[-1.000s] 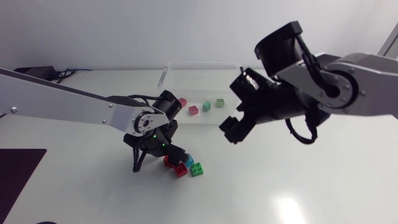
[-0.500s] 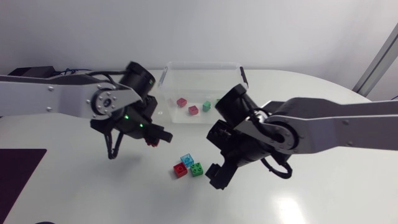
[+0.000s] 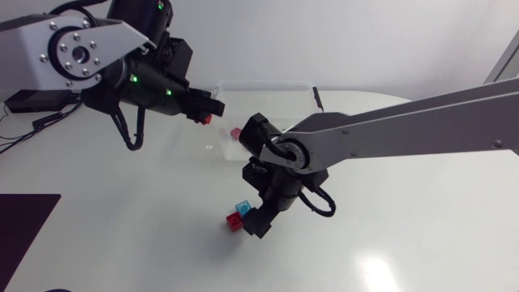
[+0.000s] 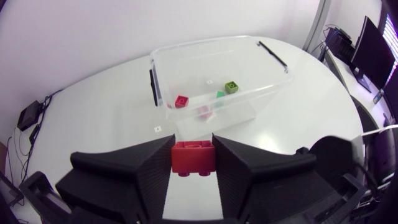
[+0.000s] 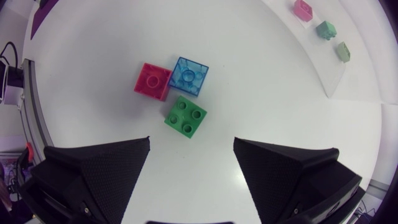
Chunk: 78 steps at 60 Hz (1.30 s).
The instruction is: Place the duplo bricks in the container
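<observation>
My left gripper (image 3: 207, 116) is shut on a red duplo brick (image 4: 193, 157) and holds it in the air just short of the clear container (image 4: 205, 45), which lies ahead of it. Inside the container lie two red bricks (image 4: 181, 100) and two green bricks (image 4: 231, 86). My right gripper (image 5: 191, 155) hangs open above a cluster on the table: a red brick (image 5: 152, 81), a blue brick (image 5: 189, 76) and a green brick (image 5: 186, 116). In the head view the right gripper (image 3: 259, 222) covers the green one; the red (image 3: 234, 221) and blue (image 3: 241, 208) bricks show beside it.
The container (image 3: 268, 83) stands at the back middle of the white table, its black latches on the side walls. A dark mat (image 3: 24, 227) lies at the front left corner. My right arm's links (image 3: 365, 134) stretch across the table's right half.
My left gripper shut on a red brick from the cluster and lifted it up and back toward the container. My right arm swung down from the container to above the remaining three bricks.
</observation>
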Each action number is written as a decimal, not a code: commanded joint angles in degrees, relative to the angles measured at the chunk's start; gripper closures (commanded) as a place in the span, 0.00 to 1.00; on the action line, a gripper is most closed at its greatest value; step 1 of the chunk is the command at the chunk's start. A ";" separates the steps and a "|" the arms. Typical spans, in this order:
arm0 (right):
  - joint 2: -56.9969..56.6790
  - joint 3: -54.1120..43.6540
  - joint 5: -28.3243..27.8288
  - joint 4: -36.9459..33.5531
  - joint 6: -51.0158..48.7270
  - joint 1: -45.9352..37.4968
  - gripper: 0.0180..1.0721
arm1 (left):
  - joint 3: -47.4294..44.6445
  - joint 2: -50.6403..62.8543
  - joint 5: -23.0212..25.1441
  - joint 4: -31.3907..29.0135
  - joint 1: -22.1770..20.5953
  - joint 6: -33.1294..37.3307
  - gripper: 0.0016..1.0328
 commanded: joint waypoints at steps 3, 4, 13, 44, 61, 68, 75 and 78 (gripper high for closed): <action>3.97 2.73 -0.16 -1.84 2.67 0.71 0.08 | 4.07 0.81 0.04 0.36 0.77 0.50 0.91; 4.50 2.99 -0.07 -2.01 3.02 0.71 0.08 | 4.42 0.72 0.04 0.62 0.86 0.68 0.91; 7.40 4.92 0.46 -2.98 4.51 0.53 0.08 | 5.92 0.81 0.04 3.70 1.29 1.73 0.91; 14.87 11.78 0.10 -6.58 6.45 -0.44 0.78 | 13.13 16.37 -1.01 22.07 1.12 2.87 0.90; 3.53 7.30 0.37 -8.43 5.83 -3.60 0.78 | 20.33 27.27 -1.89 24.18 1.12 2.79 0.27; -1.30 9.05 0.46 -10.89 5.57 -7.20 0.78 | 20.68 26.56 -2.50 21.28 1.38 2.61 0.06; -5.52 13.01 0.46 -13.70 4.69 -10.90 0.78 | 16.11 20.23 -2.77 17.76 1.03 3.93 0.06; -6.75 15.29 0.54 -14.14 4.51 -12.21 0.78 | 14.27 16.81 -2.94 14.77 0.77 4.28 0.06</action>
